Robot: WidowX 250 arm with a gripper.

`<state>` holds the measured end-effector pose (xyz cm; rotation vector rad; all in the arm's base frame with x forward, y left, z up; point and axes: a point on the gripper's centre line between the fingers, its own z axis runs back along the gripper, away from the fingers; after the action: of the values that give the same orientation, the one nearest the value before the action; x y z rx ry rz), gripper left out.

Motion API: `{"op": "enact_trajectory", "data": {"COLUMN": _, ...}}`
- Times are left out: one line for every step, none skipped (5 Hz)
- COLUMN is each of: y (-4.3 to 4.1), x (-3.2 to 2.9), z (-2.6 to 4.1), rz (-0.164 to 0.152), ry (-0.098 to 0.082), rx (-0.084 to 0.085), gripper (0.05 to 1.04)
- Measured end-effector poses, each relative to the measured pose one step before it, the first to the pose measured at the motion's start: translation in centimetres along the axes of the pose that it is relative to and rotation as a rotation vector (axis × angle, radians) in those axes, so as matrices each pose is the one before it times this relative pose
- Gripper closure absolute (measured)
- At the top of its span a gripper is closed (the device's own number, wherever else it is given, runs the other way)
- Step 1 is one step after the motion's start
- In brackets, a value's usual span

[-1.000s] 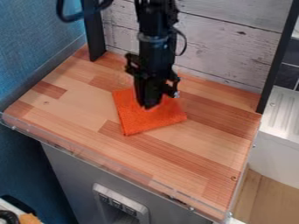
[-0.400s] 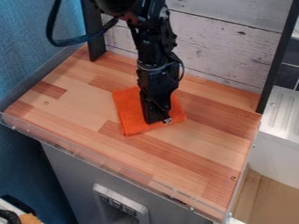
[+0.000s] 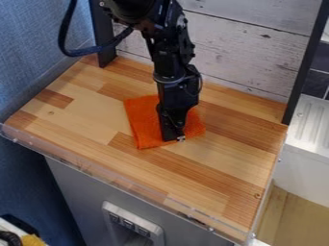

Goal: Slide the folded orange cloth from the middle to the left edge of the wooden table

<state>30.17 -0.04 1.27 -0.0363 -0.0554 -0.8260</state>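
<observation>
though unclear whether clenched or released, the fingers (image 3: 170, 135) over the orange cloth (image 3: 145, 126)

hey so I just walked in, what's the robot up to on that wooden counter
The black robot arm's gripper is down at the near edge of an orange cloth, which lies on the wooden counter. The cloth lies flat, partly hidden behind the gripper. Whether it is gripped can't be made out from here.
</observation>
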Motion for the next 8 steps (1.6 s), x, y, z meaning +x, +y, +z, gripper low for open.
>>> {"op": "enact_trajectory", "data": {"y": 0.574, "x": -1.163, "z": -0.112, "rz": 0.0389, "ry": -0.0025, "rx": -0.0117, "gripper": 1.024}}
{"op": "enact_trajectory", "data": {"y": 1.013, "x": -1.925, "z": -0.076, "rz": 0.1004, "ry": 0.0086, "rx": -0.0085, "gripper": 1.024}}
{"op": "enact_trajectory", "data": {"y": 1.117, "x": -2.086, "z": 0.113, "rz": 0.1317, "ry": 0.0230, "rx": -0.0126, "gripper": 1.024}}
{"op": "enact_trajectory", "data": {"y": 1.398, "x": -1.832, "z": 0.105, "rz": 0.1476, "ry": 0.0229, "rx": -0.0006, "gripper": 1.024}}
{"op": "enact_trajectory", "data": {"y": 1.244, "x": -0.958, "z": 0.077, "rz": 0.1218, "ry": 0.0176, "rx": 0.0111, "gripper": 1.024}}
{"op": "enact_trajectory", "data": {"y": 1.227, "x": -0.296, "z": 0.019, "rz": 0.0969, "ry": 0.0112, "rx": 0.0115, "gripper": 1.024}}
{"op": "enact_trajectory", "data": {"y": 0.978, "x": 0.078, "z": 0.159, "rz": 0.0839, "ry": -0.0047, "rx": 0.0193, "gripper": 1.024}}
{"op": "enact_trajectory", "data": {"y": 1.098, "x": -0.065, "z": 0.040, "rz": 0.0694, "ry": -0.0090, "rx": 0.0152, "gripper": 1.024}}
